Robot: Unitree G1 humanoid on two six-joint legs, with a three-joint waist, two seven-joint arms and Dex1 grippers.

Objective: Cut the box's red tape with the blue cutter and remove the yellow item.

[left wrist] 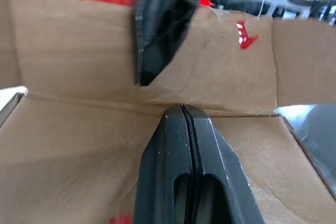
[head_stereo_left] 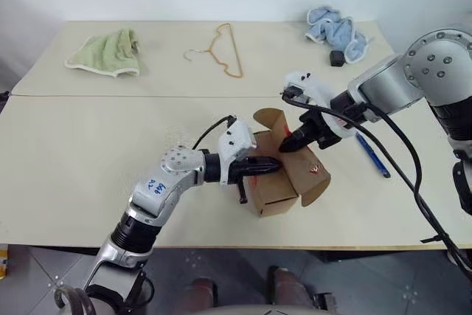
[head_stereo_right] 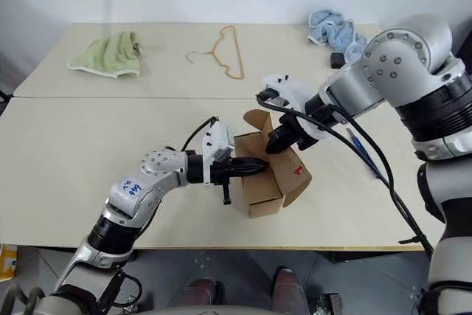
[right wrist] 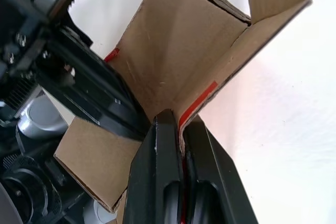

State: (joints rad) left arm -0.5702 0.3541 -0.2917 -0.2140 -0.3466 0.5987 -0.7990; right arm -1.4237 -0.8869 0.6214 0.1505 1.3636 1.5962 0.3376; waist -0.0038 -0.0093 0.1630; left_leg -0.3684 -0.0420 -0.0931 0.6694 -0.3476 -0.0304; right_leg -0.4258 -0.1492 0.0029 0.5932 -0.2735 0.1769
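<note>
One box (head_stereo_left: pixel 279 182), one cutter (head_stereo_left: pixel 372 155), one hanger (head_stereo_left: pixel 221 51), two cloths (head_stereo_left: pixel 107 53).

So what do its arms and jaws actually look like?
Both arms are silver-grey metal with black joints and white wrist housings. The left arm bears blue handwriting. A black cable loops along the right arm. Each gripper has two slim black fingers.
</note>
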